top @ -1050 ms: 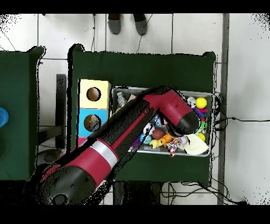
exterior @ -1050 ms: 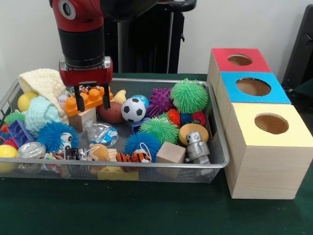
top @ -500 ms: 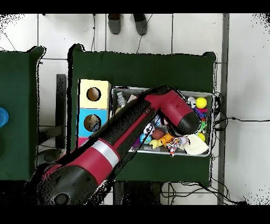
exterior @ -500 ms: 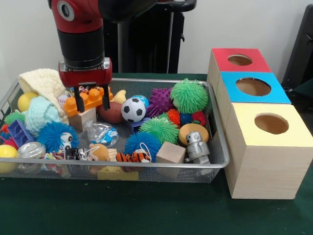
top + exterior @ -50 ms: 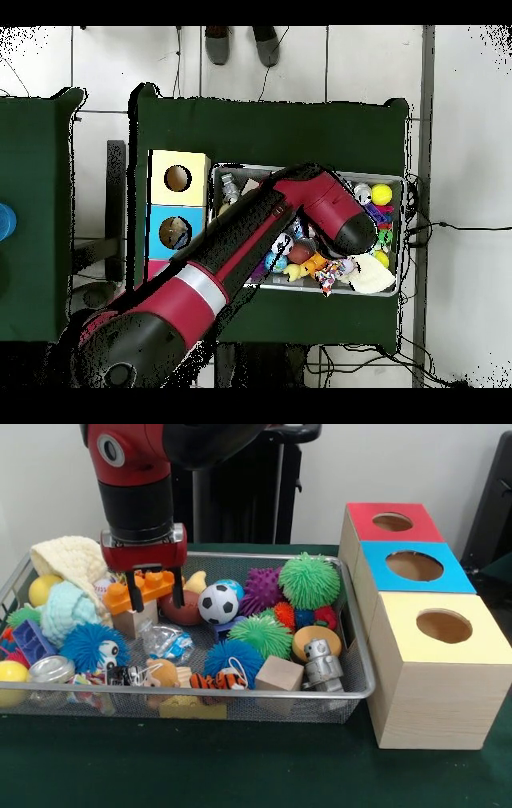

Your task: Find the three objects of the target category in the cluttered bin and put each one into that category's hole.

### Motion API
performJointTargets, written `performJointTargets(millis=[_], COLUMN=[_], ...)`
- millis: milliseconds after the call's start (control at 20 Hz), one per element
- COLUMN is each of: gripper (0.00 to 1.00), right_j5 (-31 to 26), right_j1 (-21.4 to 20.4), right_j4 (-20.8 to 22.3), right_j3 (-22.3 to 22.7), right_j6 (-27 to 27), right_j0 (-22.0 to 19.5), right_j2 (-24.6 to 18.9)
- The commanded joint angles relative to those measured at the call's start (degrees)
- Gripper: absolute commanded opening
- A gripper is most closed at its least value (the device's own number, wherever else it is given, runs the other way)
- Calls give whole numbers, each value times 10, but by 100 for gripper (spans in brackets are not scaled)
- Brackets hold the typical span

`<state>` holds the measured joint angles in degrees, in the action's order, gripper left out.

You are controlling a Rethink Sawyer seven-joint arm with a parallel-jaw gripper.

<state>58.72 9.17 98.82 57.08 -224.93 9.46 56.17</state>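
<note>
Gripper (image 5: 149, 582) open at the orange block (image 5: 138, 593), just above the wire bin (image 5: 352, 688) at its left-rear part. Block's long axis level, crosswise to the fingers (not gripped). Boxes with holes (image 5: 444, 626) well off to picture-right.

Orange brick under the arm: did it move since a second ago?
Barely, if at all. The end effector sank slightly with the orange brick behind its open fingers; whether the brick moved is unclear. The bin, other toys and boxes stayed put.
</note>
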Motion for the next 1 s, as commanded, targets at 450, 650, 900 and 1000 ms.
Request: performJointTargets(millis=[450, 650, 900, 1000], gripper=[100, 100, 100, 100], right_j5=[-55, -68, -47, -44], right_j1=[33, 43, 56, 59], right_j4=[-49, -50, -28, -25], right_j3=[20, 17, -6, -12], right_j6=[20, 23, 42, 53], right_j0=[13, 10, -10, -18], right_j2=[-106, -114, -116, -116])
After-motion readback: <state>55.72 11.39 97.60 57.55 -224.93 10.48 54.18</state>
